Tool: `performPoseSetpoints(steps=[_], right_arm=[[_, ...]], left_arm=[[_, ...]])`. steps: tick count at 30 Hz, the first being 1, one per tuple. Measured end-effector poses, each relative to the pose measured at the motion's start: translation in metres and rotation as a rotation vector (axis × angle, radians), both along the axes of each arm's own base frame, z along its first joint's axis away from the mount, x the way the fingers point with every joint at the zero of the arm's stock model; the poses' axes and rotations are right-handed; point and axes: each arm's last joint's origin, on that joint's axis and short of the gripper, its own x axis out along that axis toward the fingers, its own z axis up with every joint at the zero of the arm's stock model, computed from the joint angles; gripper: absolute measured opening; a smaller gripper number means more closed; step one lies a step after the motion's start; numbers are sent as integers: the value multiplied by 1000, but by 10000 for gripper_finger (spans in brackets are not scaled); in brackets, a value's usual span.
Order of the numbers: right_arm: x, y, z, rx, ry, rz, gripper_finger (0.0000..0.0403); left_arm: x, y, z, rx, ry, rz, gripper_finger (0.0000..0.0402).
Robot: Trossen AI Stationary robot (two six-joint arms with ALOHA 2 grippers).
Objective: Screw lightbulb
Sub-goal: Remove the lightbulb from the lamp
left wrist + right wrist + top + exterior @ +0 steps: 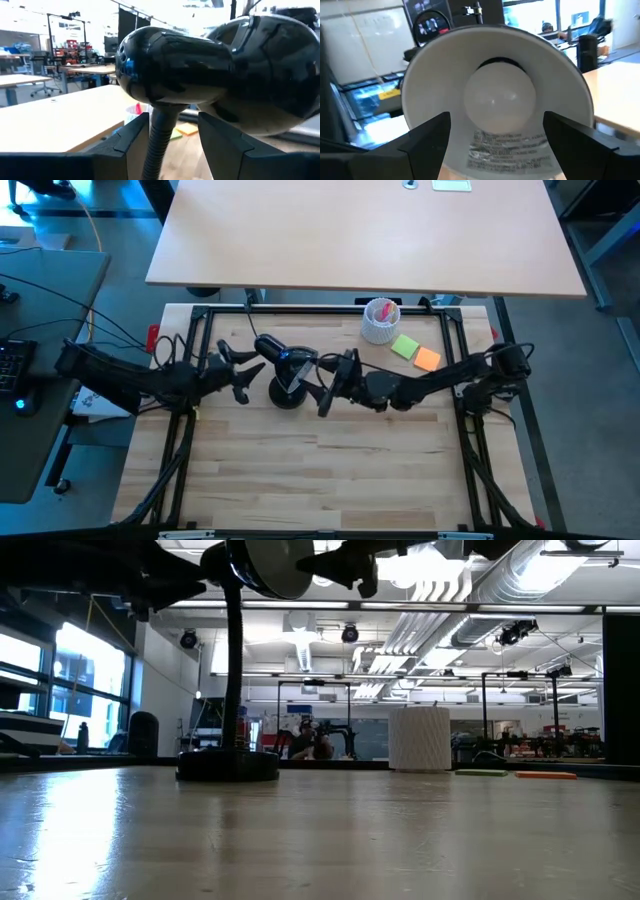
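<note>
A black desk lamp point(285, 370) stands on its round base point(228, 765) at the middle of the table. Its shade point(435, 80) opens toward the table's right. The white lightbulb point(500, 97) sits deep inside the shade; its screw base is hidden. My right gripper point(500, 132) is open just in front of the shade's mouth, with one finger on each side and clear of the bulb. My left gripper point(172, 135) is open behind the lamp head, its fingers short of the flexible neck point(159, 145).
A white ribbed cup point(380, 320) stands at the far right of the lamp, with a green note point(404, 346) and an orange note point(427, 359) beside it. A second tabletop point(360, 230) lies beyond the far edge. The near half of the table is bare wood.
</note>
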Motion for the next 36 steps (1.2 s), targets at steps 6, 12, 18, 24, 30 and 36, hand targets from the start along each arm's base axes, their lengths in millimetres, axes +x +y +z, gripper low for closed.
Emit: performPoseSetpoints(steps=[6,12,18,24,30,36], right_arm=[[3,-17,-1,79,-22,31,316],[5,-31,-1,119,-32,94,316],[5,-39,-1,116,-36,127,316],[5,-45,0,33,-11,101,316],[5,-44,0,-189,67,19,316],[3,-37,3,-478,178,-108,316]], left_arm=[[-9,4,28,61,92,31,155],[-15,17,48,98,213,139,144],[-13,26,53,154,230,93,128],[-4,32,52,165,236,74,117],[4,32,50,171,237,36,111],[5,33,48,161,247,33,111]])
